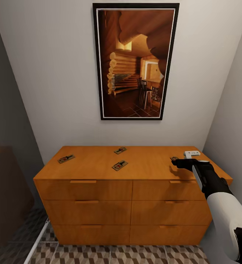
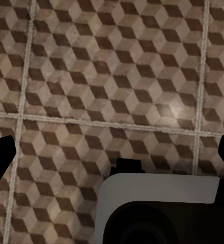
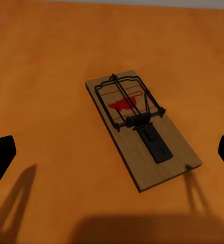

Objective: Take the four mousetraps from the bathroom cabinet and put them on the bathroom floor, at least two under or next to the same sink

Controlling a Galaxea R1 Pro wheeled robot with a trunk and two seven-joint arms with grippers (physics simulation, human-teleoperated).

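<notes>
Head view: 3 mousetraps (image 1: pixel 120 165) lie flat on cabinet (image 1: pixel 99 194) top, w/ a 4th mousetrap (image 1: pixel 174 158) at approx 3 o'clock, partly hidden by right tool (image 1: pixel 176 162). Right wrist: tool wide open, trap between fingertips (image 3: pixel 1 157), not touching. Left tool (image 2: pixel 112 157) open over bathroom floor (image 2: pixel 112 76).

- Fourth mousetrap (image 1: pixel 174 158): mostly hidden behind the right gripper (image 1: pixel 176 162) in head view.
- Right gripper fingertips (image 3: pixel 1 155): cut off at wrist-view edges.
- White object (image 1: pixel 191 153) beyond gripper: too small to identify.
</notes>
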